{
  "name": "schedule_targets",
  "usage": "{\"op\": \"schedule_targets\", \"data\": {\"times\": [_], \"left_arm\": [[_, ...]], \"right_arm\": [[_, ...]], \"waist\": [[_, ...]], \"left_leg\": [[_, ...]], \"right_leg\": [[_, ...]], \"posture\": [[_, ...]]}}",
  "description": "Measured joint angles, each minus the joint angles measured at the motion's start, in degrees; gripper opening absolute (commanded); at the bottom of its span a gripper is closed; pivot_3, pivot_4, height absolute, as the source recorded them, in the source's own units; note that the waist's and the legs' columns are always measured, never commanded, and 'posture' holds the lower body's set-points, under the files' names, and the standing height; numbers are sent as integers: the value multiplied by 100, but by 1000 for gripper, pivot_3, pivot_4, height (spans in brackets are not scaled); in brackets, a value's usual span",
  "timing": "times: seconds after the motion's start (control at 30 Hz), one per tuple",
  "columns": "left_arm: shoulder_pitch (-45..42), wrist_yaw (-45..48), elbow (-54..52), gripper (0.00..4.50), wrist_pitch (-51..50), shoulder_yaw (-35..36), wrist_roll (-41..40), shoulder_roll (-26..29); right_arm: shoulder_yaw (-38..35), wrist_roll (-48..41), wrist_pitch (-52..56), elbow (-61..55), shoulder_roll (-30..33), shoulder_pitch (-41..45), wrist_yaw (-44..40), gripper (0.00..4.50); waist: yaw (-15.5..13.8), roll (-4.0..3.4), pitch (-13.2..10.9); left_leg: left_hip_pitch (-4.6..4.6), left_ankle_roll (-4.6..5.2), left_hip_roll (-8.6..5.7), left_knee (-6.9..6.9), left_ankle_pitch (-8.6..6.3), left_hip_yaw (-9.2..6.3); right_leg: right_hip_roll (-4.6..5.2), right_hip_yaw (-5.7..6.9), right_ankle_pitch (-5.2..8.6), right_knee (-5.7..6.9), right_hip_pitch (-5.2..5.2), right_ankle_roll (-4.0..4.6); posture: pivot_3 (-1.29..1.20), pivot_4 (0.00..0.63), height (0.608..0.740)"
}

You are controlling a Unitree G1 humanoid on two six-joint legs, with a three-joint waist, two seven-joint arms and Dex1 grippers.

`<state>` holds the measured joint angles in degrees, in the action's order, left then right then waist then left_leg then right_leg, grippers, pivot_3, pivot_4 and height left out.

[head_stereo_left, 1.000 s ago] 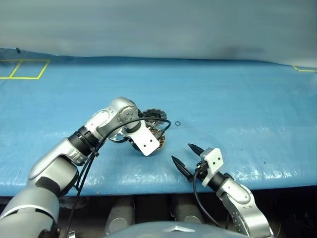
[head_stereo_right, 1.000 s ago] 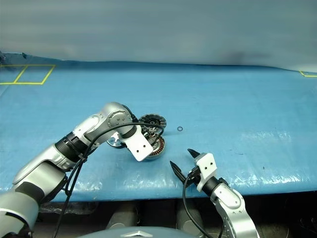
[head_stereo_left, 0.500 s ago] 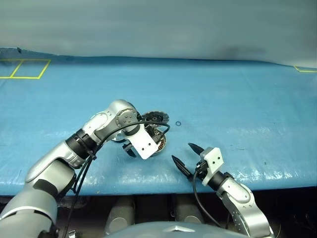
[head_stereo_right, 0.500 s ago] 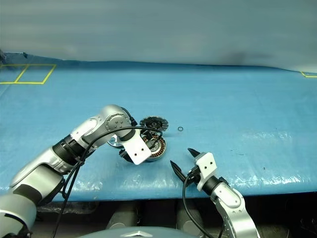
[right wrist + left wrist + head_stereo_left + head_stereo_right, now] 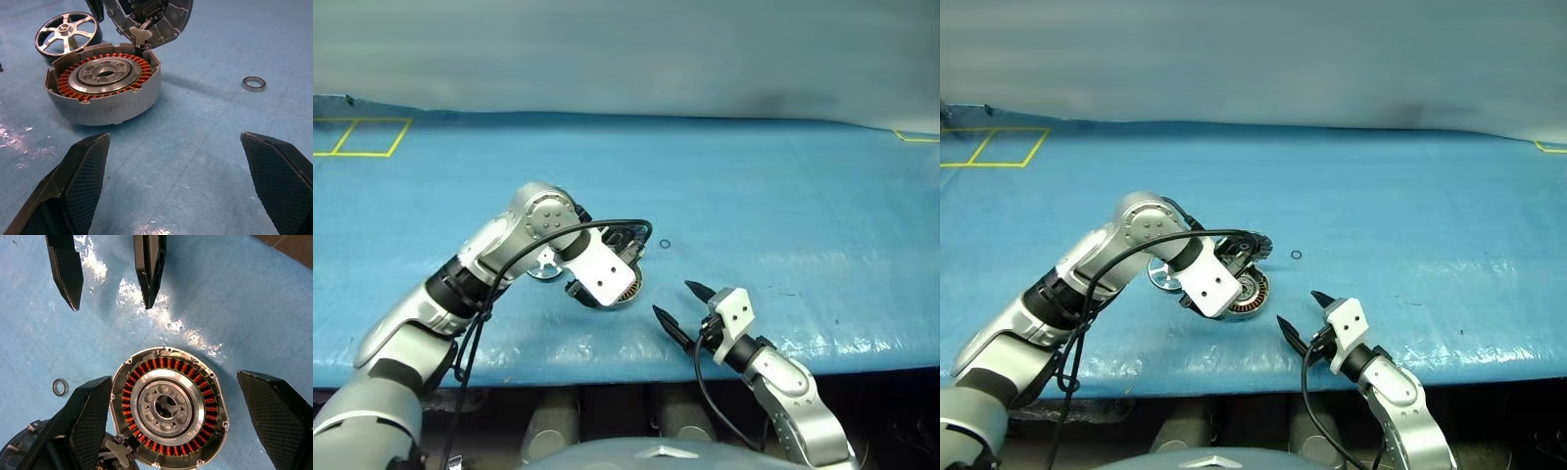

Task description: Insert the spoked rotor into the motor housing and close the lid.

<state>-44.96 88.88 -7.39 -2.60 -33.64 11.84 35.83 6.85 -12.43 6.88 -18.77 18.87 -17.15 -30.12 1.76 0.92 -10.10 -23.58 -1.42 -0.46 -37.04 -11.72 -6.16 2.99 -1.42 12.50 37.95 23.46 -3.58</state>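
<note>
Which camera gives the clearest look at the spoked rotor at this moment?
The right wrist view: the spoked rotor lies on the blue mat beside the motor housing, spokes and hub plain. In the right eye view it is a small disc partly behind the left arm.

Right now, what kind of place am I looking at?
Probably a robot test bench: a blue-covered table with yellow tape markings, holding an opened motor housing, a spoked rotor and a loose ring.

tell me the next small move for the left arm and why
Probably swing the open left end effector over to the spoked rotor and grasp it: the rotor lies on the mat beside the motor housing, whose lid stands open.
</note>
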Motion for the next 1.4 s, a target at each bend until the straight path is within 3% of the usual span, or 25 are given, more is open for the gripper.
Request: {"op": "schedule_targets", "data": {"times": [0.23,0.47,0.7,0.93,1.17,1.4], "left_arm": [[762,-291,-530,4436,-1151,850,-989,191],[2132,-1393,-1166,4436,-2067,2116,-2143,-8],[4016,-2682,-1585,4436,-1982,2985,-2679,-446],[5310,-3704,-1811,4436,-1172,3158,-2532,-773],[6059,-4562,-1686,4436,-162,3208,-2288,-1291],[6233,-4895,-1520,4436,129,3189,-2328,-1500]], "right_arm": [[-25,-31,98,-1,47,29,1,4500],[-201,-67,249,19,-27,220,203,4500],[-277,108,371,211,-160,655,577,4500],[-159,389,800,607,-372,1421,929,4500],[-13,839,1579,1415,-779,2386,1562,4500],[-19,953,1978,1955,-1065,3027,1903,4500]], "waist": [[-1,0,0],[23,-3,1],[16,-10,5],[-40,-17,10],[-46,-22,12],[-36,-24,13]], "left_leg": [[0,0,1,0,0,-2],[4,-1,3,4,-1,-1],[9,-2,3,8,-1,8],[10,-2,0,6,-1,23],[7,-2,0,11,-1,25],[5,-2,-1,12,-1,25]], "right_leg": [[1,1,0,-1,0,0],[5,3,1,-2,0,2],[12,1,1,-3,1,3],[24,-1,0,-5,3,5],[23,0,-1,-6,8,7],[22,1,-1,-8,10,6]], "posture": [[0,150,740],[0,150,740],[0,150,740],[0,150,740],[0,150,740],[0,150,740]]}}
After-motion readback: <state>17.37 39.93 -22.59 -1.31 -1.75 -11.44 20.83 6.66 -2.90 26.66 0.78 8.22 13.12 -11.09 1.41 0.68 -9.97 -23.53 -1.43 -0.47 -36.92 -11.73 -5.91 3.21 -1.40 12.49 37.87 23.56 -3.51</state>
